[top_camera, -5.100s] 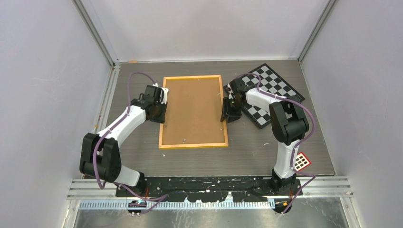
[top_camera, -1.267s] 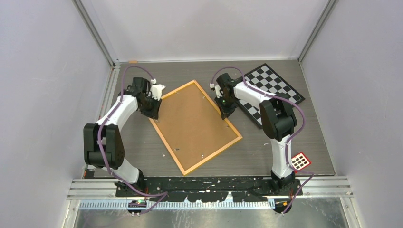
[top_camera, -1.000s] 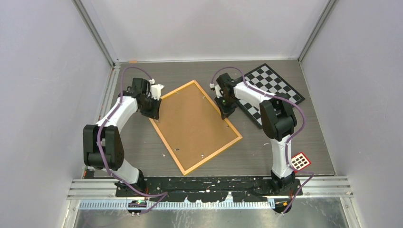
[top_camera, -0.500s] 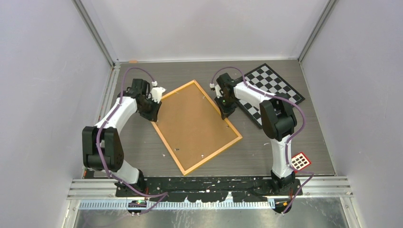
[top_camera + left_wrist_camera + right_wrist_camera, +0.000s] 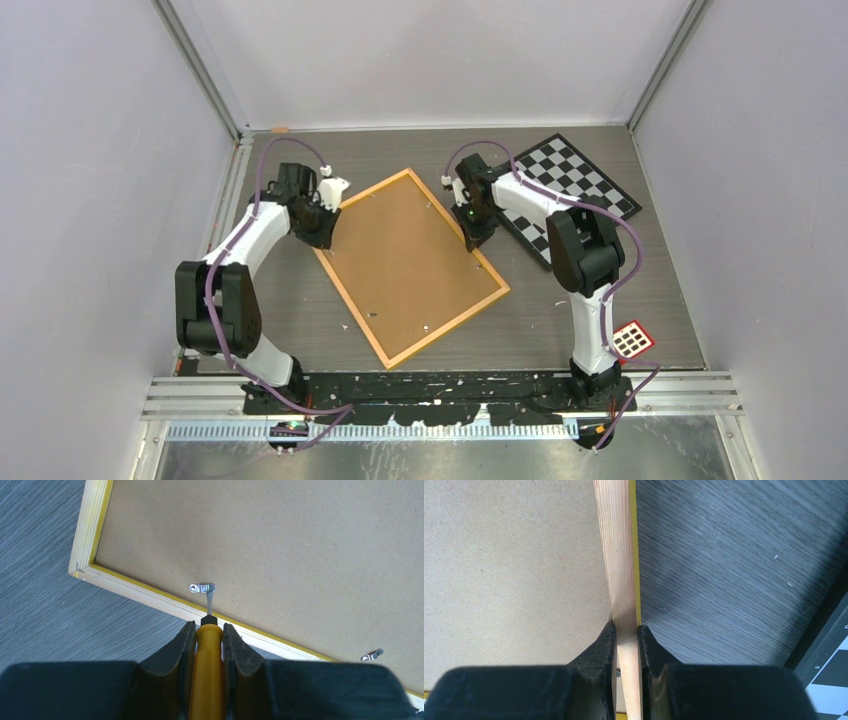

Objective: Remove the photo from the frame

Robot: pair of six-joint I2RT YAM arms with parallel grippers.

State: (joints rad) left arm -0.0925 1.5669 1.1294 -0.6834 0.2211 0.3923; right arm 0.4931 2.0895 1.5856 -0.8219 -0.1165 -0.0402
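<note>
Compared with about 5 seconds ago, the frame (image 5: 448, 328) no longer lies square to the table (image 5: 310, 310). It is now turned diagonal, back side up, near the middle of the table, and in the last second nothing has clearly moved. I judge that this turning was made to bring a metal clip (image 5: 202, 587) in front of the left gripper (image 5: 207, 627), whose fingers are nearly closed around the yellow handle of a screwdriver (image 5: 207, 675), the tip touching that clip. The right gripper (image 5: 626, 627) is almost closed too and pinches the wooden border of the frame, probably to keep it steady. So the task seems to be at the step of opening the clips, and the brown backing board (image 5: 405, 260) is not yet out. The photo must lie under this board, fully hidden, so I cannot confirm it. A 2nd clip (image 5: 372, 655) shows at the edge of the left wrist view. From above the clips are too small to count, and I cannot tell whether the 1st clip is already turned.
</note>
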